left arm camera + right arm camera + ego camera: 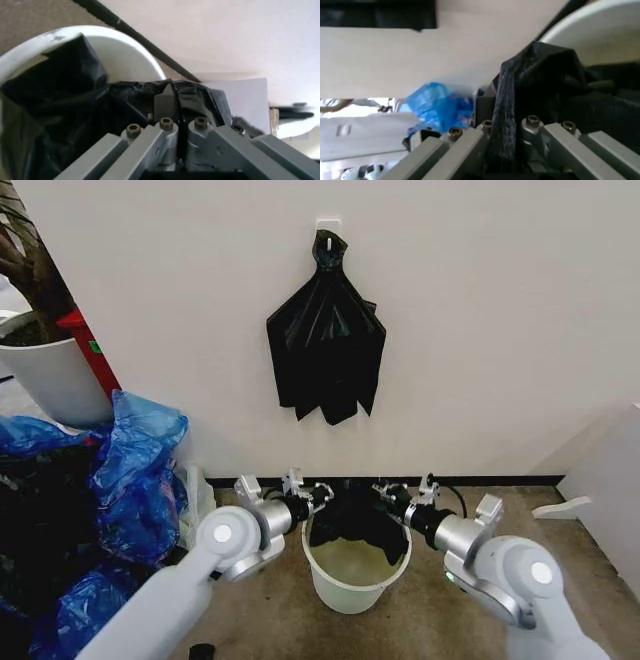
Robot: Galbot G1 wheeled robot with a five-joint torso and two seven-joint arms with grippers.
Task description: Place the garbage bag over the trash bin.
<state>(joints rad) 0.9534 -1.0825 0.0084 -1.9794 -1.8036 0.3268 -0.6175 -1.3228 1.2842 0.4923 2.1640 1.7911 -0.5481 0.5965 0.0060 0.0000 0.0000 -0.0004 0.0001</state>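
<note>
— Two grippers are working over one bin [355, 580], which is standing on the floor near the wall. Where is the bag [352, 515] sitting?

— It is draping across the far part of the bin's rim, sagging into the opening, with its two ends running into the jaws on either side.

— And the left gripper [322, 494]?

— Its jaws are pressing together on a fold of the black film at the bin's left rim; the left wrist view is showing the plastic bunched right at the fingertips [165, 98], with the white rim just beyond.

— The right gripper [390, 494]?

— Same on the right rim: a twisted strip of the bag is passing between its jaws, which are clamping on it.

— Anything else around?

— One bunch of black bags [326, 340] is hanging from a wall hook above, several blue bags [135, 470] are lying heaped at the left, and one white plant pot [52, 375] is standing behind them.
</note>
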